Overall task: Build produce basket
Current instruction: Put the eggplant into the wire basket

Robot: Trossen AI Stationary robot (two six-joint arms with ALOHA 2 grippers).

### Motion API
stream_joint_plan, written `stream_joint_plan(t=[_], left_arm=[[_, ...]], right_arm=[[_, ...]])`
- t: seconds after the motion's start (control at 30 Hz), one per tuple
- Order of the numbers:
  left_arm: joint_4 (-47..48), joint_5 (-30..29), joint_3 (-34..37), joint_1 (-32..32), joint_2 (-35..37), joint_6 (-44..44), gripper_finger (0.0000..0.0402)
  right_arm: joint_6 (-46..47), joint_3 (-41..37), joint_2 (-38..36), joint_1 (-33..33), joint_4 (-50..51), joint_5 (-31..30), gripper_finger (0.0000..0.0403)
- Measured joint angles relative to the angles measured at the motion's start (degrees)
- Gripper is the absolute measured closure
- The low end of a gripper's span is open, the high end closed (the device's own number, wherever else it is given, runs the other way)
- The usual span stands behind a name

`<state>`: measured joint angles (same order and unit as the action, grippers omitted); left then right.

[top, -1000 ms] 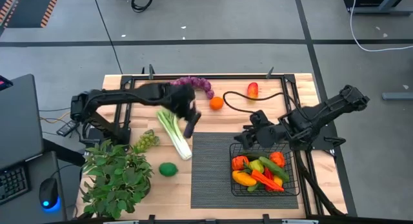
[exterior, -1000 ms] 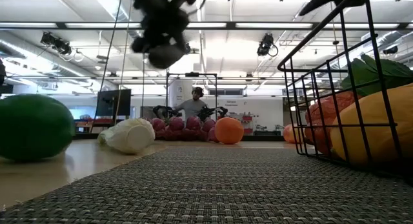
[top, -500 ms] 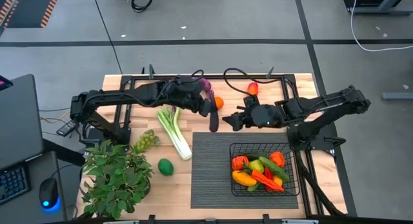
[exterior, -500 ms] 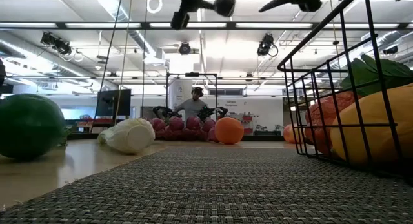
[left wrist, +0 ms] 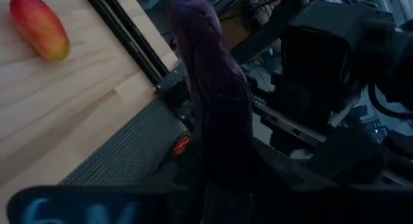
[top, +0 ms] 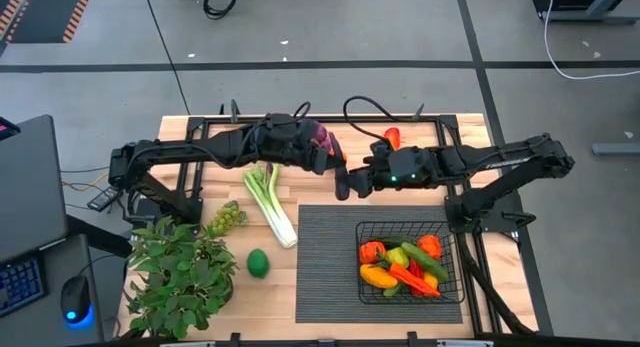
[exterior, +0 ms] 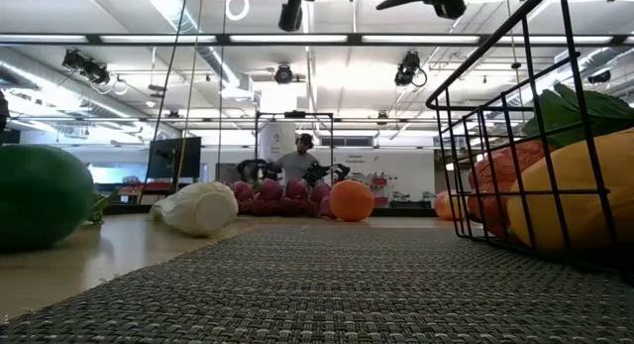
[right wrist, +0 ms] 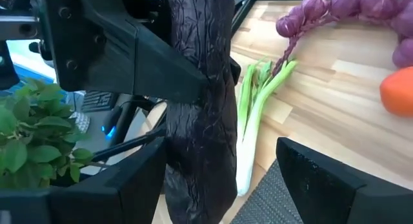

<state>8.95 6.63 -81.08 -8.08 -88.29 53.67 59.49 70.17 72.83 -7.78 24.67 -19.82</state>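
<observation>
My left gripper (top: 333, 169) is shut on a dark purple eggplant (top: 341, 183), high over the far edge of the dark ribbed mat (top: 330, 267). My right gripper (top: 350, 181) is open. Its two fingers (right wrist: 126, 182) stand on either side of the eggplant (right wrist: 200, 121) without touching it. The black wire basket (top: 448, 277) stands on the mat's right part and holds several peppers and other produce (top: 400, 267). A leek (top: 270, 202), green grapes (top: 226, 219), a green fruit (top: 259, 262), purple grapes (top: 318, 135) and a red-yellow fruit (top: 391, 138) lie on the wood. My left gripper pinches the eggplant between its two fingers (right wrist: 164, 75). In the right wrist view they cross it about halfway along (right wrist: 206, 88). The fingers come from the table's left, close to level. The eggplant is lifted clear of the table, its free end (left wrist: 193, 30) pointing away from the gripper.
A leafy potted plant (top: 180, 277) fills the near left corner. An orange (right wrist: 397, 91) lies beside the purple grapes near the far edge. Black rails (top: 200, 127) run along the table's far side. A person stands far back in the room (exterior: 300, 161).
My left gripper has carried the eggplant up and toward the table's right, from over the leek to the mat's far edge, tipping from steeply down to nearly level. My right gripper has swung from over the basket toward the far left until its fingers flank the eggplant.
</observation>
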Motion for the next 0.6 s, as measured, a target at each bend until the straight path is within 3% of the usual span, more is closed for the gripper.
stream_joint_plan(t=[0.2,0.6], left_arm=[[-1.5,-0.2,0.0,0.2,-0.1,0.0,0.0299],[-2.1,0.0,0.0,0.2,-0.1,1.4,0.0298]], right_arm=[[-1.1,0.0,0.4,1.5,-1.0,0.6,0.0119],[-6.9,0.0,0.4,4.6,-5.4,6.3,0.0186]])
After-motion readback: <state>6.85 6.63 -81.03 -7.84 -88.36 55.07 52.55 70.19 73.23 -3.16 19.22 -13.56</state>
